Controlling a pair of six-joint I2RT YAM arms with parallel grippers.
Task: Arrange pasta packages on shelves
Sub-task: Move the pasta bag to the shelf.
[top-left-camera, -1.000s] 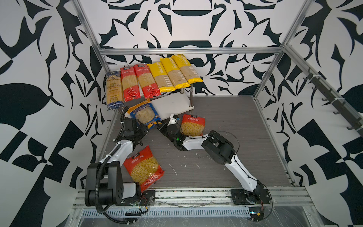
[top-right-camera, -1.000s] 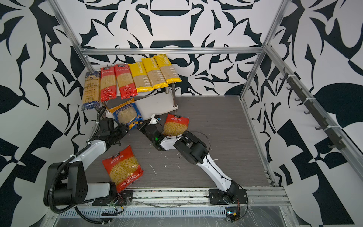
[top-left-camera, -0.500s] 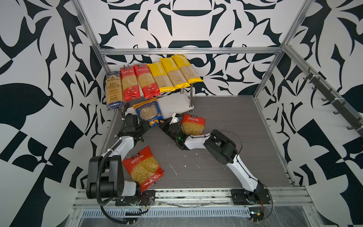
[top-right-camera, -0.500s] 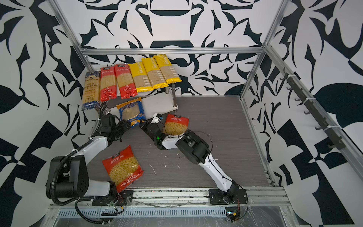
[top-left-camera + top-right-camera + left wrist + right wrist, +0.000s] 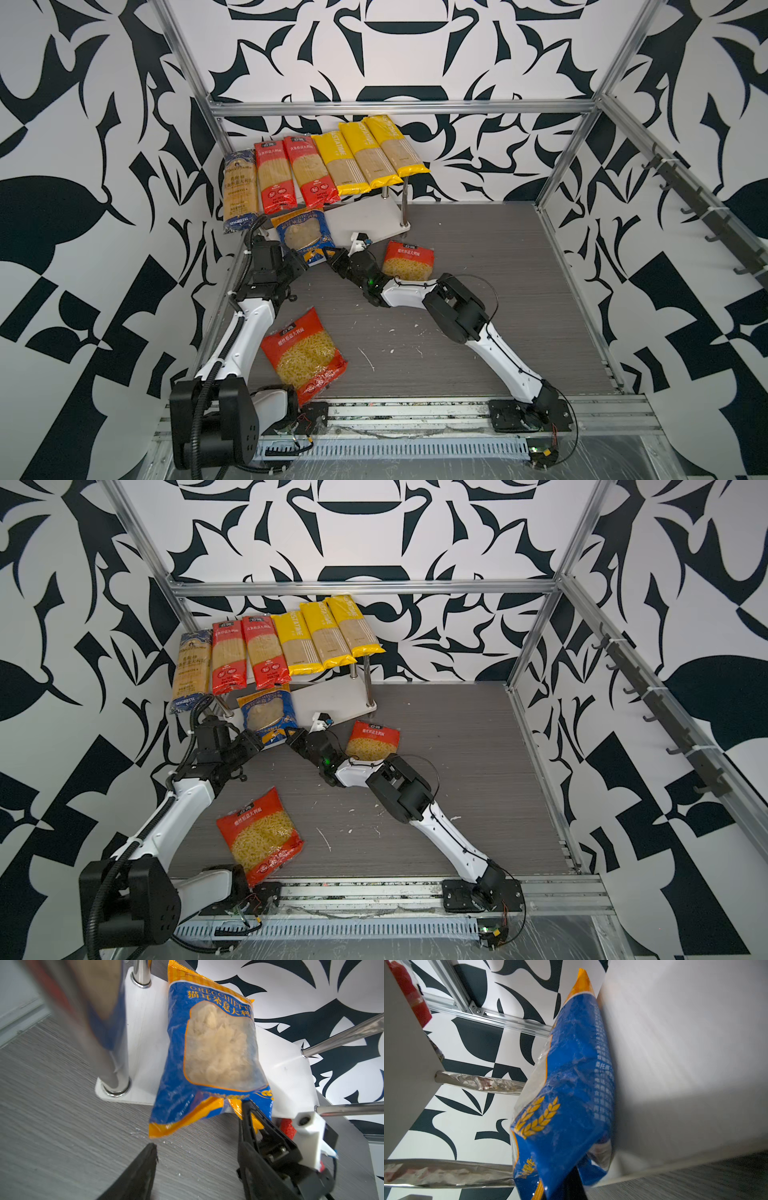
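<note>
A blue-orange short-pasta bag [image 5: 301, 235] [image 5: 266, 715] [image 5: 212, 1053] lies on the left part of the shelves' lower white board [image 5: 370, 216] [image 5: 332, 700]. Its near end overhangs the board's front edge. My right gripper [image 5: 332, 259] [image 5: 571, 1188] is shut on that end. My left gripper [image 5: 305, 262] [image 5: 195, 1157] stands open just in front of the bag's other near corner, touching nothing. One blue spaghetti pack [image 5: 239, 187], two red packs [image 5: 293, 172] and three yellow packs [image 5: 365, 156] cover the top board.
Two red-orange short-pasta bags lie on the grey table: one [image 5: 409, 259] beside my right forearm, the other [image 5: 305, 361] near the front by my left arm. A shiny shelf post [image 5: 116, 1076] stands close to my left gripper. Aluminium frame rails [image 5: 399, 108] edge the table.
The blue-orange bag has slid a little further onto the lower board. My left gripper's jaws have widened and now stand apart from the bag. The right gripper stays shut on it.
</note>
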